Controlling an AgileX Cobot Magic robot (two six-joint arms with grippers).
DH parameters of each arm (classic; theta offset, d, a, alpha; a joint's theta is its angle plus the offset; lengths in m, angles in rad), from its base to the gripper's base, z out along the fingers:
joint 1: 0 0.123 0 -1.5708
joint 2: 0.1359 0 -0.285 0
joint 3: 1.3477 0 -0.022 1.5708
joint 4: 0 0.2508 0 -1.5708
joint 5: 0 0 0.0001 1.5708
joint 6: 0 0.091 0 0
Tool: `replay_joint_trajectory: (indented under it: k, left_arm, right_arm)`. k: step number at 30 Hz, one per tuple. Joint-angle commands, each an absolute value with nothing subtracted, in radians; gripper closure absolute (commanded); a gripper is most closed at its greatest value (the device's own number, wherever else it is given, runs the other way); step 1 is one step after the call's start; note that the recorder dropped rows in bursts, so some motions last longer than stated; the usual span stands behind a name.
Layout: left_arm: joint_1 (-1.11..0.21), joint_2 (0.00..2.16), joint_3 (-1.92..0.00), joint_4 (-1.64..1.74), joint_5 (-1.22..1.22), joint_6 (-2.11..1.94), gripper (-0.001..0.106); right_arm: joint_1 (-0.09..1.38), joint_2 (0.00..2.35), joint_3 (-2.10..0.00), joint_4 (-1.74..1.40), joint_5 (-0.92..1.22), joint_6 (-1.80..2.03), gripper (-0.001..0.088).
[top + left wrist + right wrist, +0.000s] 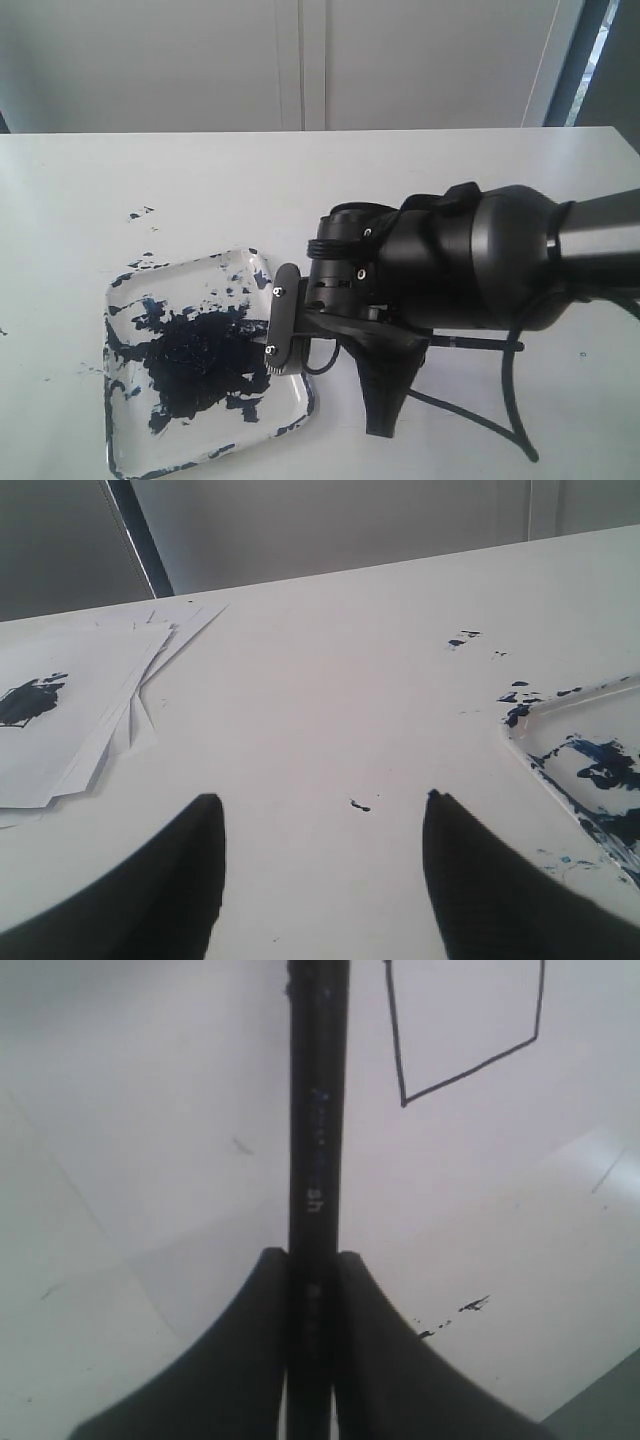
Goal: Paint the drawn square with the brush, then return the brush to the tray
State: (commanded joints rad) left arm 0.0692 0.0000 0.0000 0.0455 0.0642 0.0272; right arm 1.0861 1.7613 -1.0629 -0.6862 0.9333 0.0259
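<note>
My right gripper (313, 1253) is shut on the black handle of the brush (318, 1110), which runs straight out from between the fingers; its bristles are out of frame. Beside the handle, on white paper, lies the drawn square (465, 1020), a thin black outline with a white inside, cut off by the frame edge. In the exterior view the right arm (450, 270) hangs low beside the tray (200, 275) and hides the square and most of the brush. The tray is blotched with dark blue paint. My left gripper (322, 797) stands open over bare table, with the tray's rim (548, 772) off to one side.
A fanned stack of white sheets (90, 730) carrying a dark blue smear (30, 698) lies on the table in the left wrist view. Paint specks (140, 213) dot the white table behind the tray, and one speck (360, 806) lies between the left fingers. A cable (510, 400) loops under the right arm.
</note>
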Motion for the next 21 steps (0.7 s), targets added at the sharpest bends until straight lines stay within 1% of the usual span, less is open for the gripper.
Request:
replay_joint_trajectory:
  k: [9,14,21]
  left_arm:
    - [0.069,0.000,0.000,0.046,0.064,0.027,0.044]
    - [0.069,0.000,0.000,0.046,0.064,0.027,0.044]
    - [0.069,0.000,0.000,0.046,0.064,0.027,0.044]
  right_arm:
    - [1.086,1.684,-1.097,-0.664,0.918,0.030,0.0868]
    - [1.086,1.620,-1.106,-0.728,1.042,0.027,0.0868]
    - [1.086,1.575,-1.104,-0.763,1.122,0.057,0.0868]
